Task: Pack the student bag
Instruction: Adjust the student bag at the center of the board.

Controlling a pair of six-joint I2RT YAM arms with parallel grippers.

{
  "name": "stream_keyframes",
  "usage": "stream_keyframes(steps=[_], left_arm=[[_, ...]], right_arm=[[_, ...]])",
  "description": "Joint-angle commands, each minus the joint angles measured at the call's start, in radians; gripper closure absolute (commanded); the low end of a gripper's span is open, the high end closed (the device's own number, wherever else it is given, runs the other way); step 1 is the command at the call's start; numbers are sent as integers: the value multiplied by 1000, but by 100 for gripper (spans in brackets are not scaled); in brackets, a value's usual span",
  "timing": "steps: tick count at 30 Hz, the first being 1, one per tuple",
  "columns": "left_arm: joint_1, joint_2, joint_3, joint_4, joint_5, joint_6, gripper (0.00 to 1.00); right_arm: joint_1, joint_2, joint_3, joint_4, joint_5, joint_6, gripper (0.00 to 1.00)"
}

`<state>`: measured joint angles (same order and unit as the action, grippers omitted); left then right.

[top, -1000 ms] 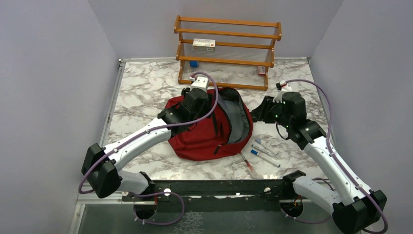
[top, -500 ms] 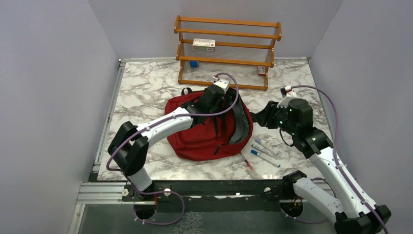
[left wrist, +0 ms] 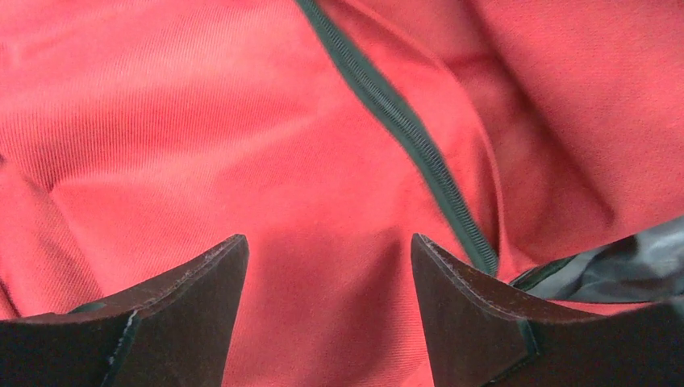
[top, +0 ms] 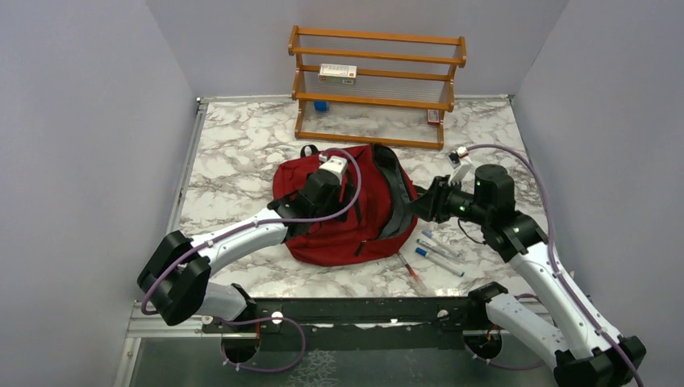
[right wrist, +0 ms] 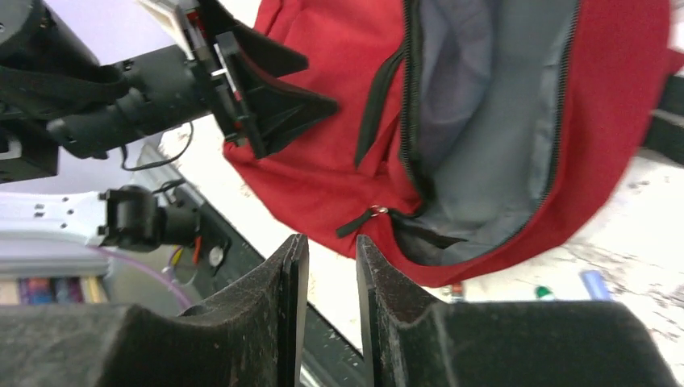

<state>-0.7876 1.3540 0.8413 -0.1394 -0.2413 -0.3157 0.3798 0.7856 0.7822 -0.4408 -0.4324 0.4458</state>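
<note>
student bag [left wrist: 242,121]: cut off on all sides, left wrist | box [top: 337,72] on rack [top: 375,38]: label too small to read

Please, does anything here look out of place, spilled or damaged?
Nothing looks spilled or damaged. The only untidy things are a few pens, which lie loose at different angles on the table, just to the right of the student bag. The bag lies unzipped, with its grey lining showing.
</note>
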Motion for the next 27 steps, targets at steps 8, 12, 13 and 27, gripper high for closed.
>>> stream_keyframes(steps=[8, 12, 13, 27], left_arm=[[44, -110, -156, -37, -156, -142, 25], [78, -193, -242, -44, -160, -194, 25], [89, -208, -260, -45, -159, -202, 25], [152, -285, -392, -63, -147, -291, 25]], right_arm=[[95, 218, 76, 238, -215, 76, 71], [174, 358, 149, 258, -108, 70, 71], [188, 393, 171, 261, -71, 68, 71], [212, 589, 282, 84, 529, -30, 62]])
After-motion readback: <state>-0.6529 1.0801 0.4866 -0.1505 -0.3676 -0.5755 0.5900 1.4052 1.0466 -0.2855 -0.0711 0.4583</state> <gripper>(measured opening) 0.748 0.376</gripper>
